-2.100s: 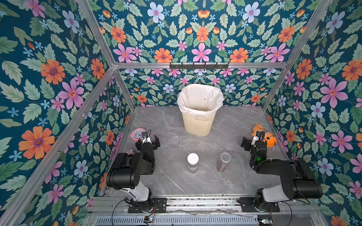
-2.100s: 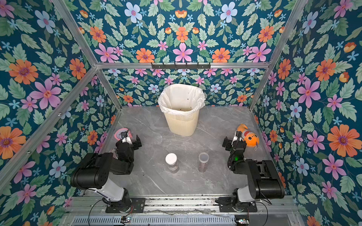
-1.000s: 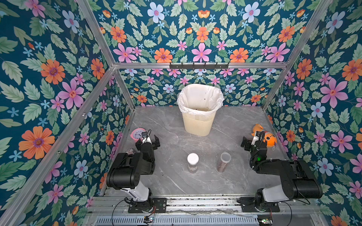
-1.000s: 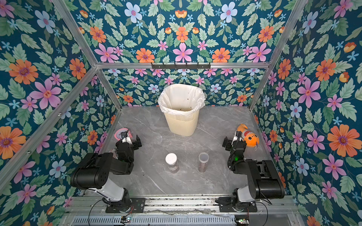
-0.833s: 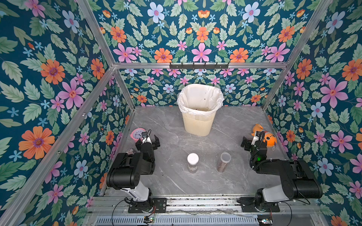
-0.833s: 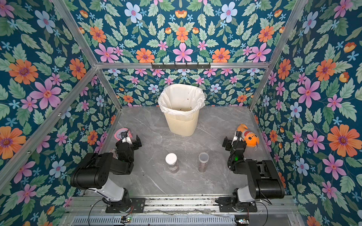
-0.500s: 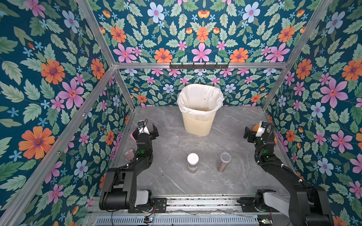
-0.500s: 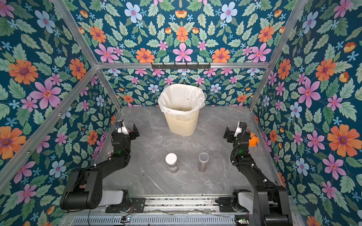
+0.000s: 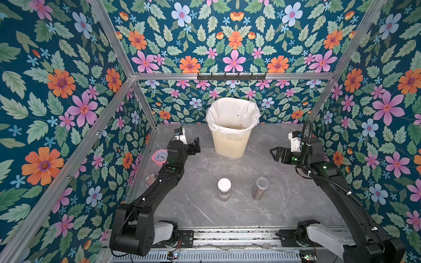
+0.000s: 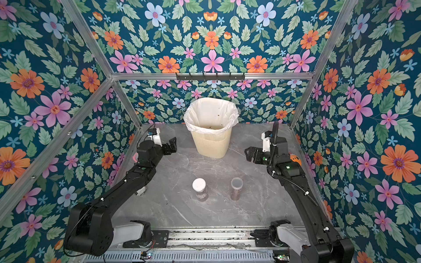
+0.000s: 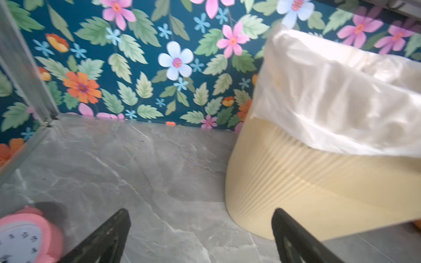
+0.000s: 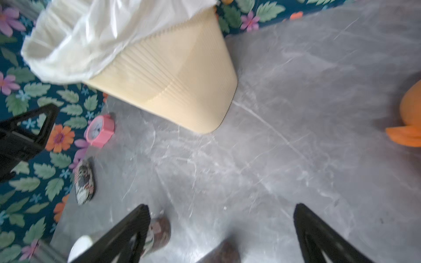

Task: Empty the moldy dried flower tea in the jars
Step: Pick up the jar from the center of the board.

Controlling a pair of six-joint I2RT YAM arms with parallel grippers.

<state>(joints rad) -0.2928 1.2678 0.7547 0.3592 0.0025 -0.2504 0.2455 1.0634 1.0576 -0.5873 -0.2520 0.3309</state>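
Two small clear jars stand upright and lidded at the table's front middle in both top views. One has a white lid (image 9: 224, 184) (image 10: 198, 184), the other a translucent lid (image 9: 262, 182) (image 10: 236, 182). Reddish-brown dried flower tea (image 9: 257, 194) fills their lower parts. My left gripper (image 9: 194, 146) (image 10: 172, 145) hovers open left of the bin, well behind the jars. My right gripper (image 9: 274, 154) (image 10: 248, 154) hovers open right of the bin. In the left wrist view the left gripper (image 11: 200, 213) holds nothing. In the right wrist view the right gripper (image 12: 221, 207) is empty above the blurred jars (image 12: 159, 230).
A cream ribbed bin (image 9: 230, 145) lined with a white bag stands at the back middle. A pink alarm clock (image 9: 159, 157) and a striped can (image 9: 150, 178) sit by the left wall. An orange toy (image 10: 295, 159) lies by the right wall. A hook rail (image 9: 231, 76) hangs on the back wall.
Both arms have unfolded from their low rest poses and reached up and forward, toward the bin's two sides. Both grippers stayed open. The jars have not moved.
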